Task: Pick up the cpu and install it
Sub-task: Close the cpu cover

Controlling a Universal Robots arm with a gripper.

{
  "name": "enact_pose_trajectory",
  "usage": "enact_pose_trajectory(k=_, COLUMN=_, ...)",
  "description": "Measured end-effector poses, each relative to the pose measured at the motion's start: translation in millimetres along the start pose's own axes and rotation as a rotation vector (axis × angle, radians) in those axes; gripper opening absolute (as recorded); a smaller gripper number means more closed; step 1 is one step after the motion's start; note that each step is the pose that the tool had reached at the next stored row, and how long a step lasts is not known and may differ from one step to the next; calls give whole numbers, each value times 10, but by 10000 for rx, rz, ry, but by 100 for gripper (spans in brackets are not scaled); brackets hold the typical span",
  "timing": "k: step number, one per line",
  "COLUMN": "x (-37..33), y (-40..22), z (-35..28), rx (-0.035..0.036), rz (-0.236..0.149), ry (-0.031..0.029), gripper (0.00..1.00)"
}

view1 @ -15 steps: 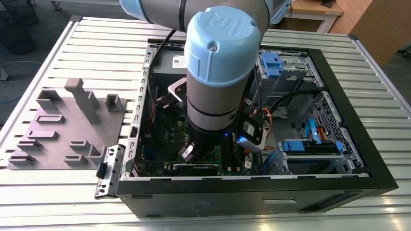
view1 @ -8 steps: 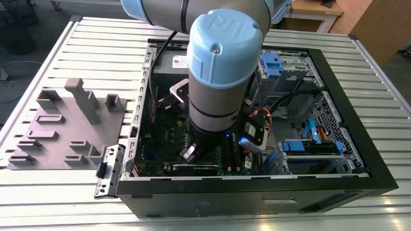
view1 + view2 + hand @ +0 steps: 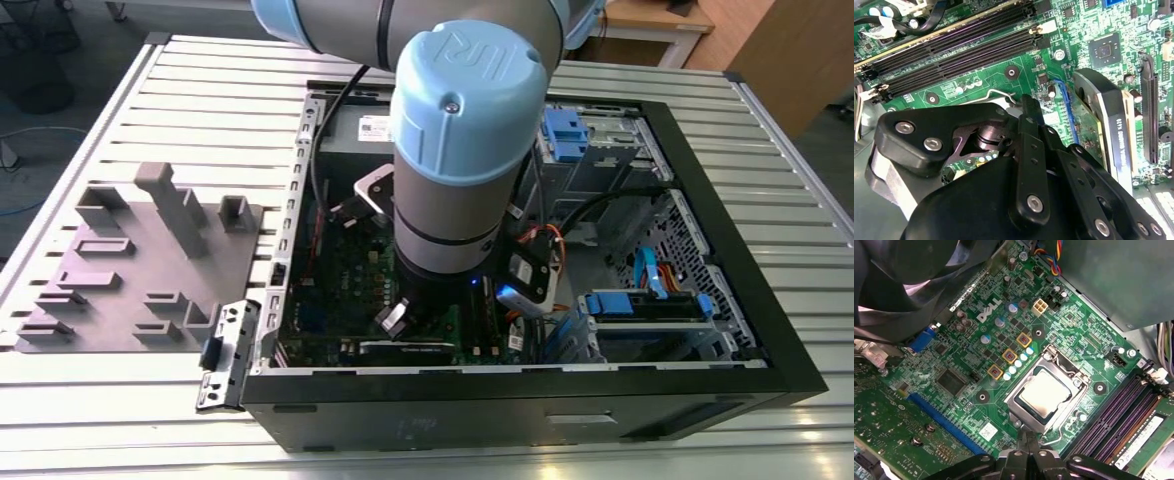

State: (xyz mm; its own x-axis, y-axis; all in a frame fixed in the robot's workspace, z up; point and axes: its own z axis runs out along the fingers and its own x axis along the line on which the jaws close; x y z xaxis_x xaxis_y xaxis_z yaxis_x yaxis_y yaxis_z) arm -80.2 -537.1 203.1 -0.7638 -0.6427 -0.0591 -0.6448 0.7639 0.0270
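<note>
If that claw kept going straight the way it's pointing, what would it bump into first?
Likely the edge of the metal socket frame holding the cpu; depth is unclear.

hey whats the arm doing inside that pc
A robot arm is reaching down into an open computer case. In the first wrist view the cpu already sits inside the metal socket frame on the green motherboard. The gripper is just beside that frame and is not holding the cpu.
</note>
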Motion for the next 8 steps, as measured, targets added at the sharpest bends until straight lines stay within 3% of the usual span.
enact_pose_trajectory(k=8, x=8, y=4, z=25, rx=0, rz=0, ry=2, gripper=11)
